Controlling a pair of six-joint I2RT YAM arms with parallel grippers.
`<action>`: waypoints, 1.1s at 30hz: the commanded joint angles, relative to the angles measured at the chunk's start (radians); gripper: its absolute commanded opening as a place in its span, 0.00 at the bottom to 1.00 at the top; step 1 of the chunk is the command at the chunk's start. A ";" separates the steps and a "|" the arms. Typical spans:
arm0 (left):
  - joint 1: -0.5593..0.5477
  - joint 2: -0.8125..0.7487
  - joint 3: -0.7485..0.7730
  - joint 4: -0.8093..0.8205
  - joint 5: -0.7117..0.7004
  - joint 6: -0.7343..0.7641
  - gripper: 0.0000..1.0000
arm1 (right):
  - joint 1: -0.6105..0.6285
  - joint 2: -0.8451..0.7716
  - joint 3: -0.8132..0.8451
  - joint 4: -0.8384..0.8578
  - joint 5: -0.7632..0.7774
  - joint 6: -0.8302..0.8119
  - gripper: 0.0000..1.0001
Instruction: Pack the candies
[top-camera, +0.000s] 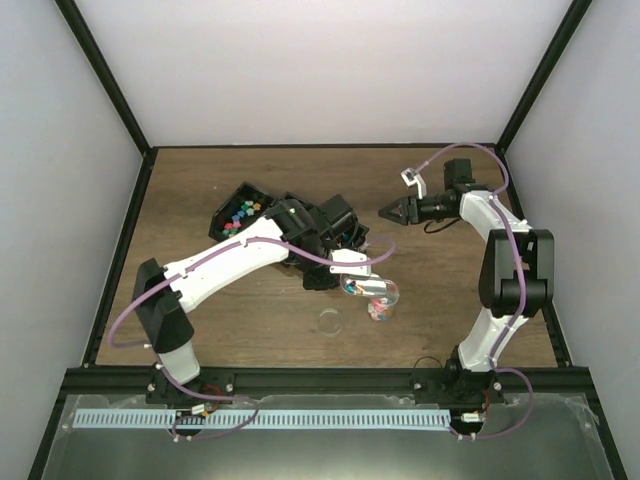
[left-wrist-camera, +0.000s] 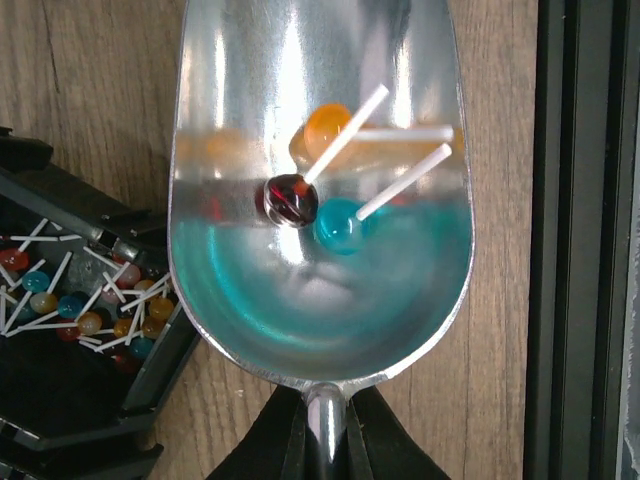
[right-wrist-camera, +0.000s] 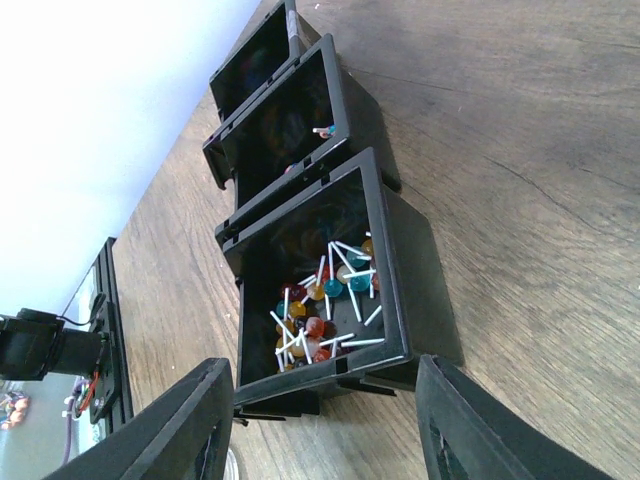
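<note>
My left gripper is shut on the handle of a silver scoop, held over the wooden table. In the scoop lie three lollipop candies: orange, dark red and teal. In the top view the left gripper holds the scoop mid-table, with a small cluster of coloured sweets just beyond its mouth. A black bin holds many lollipops. Another bin holds bright star-shaped candies. My right gripper is open and empty, its fingers facing the row of bins.
A small clear round jar or lid sits on the table near the scoop. Three black bins stand in a row, partly under the left arm in the top view. A black frame rail runs along the table edge.
</note>
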 joint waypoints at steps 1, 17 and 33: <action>-0.004 0.039 0.056 -0.064 -0.016 -0.030 0.04 | -0.017 -0.041 -0.015 0.010 -0.022 -0.020 0.53; -0.005 0.106 0.151 -0.176 -0.086 -0.060 0.04 | -0.027 -0.044 -0.033 0.025 -0.039 -0.019 0.53; 0.091 -0.014 0.080 -0.073 -0.035 -0.093 0.04 | -0.032 -0.045 -0.023 0.034 -0.041 -0.016 0.55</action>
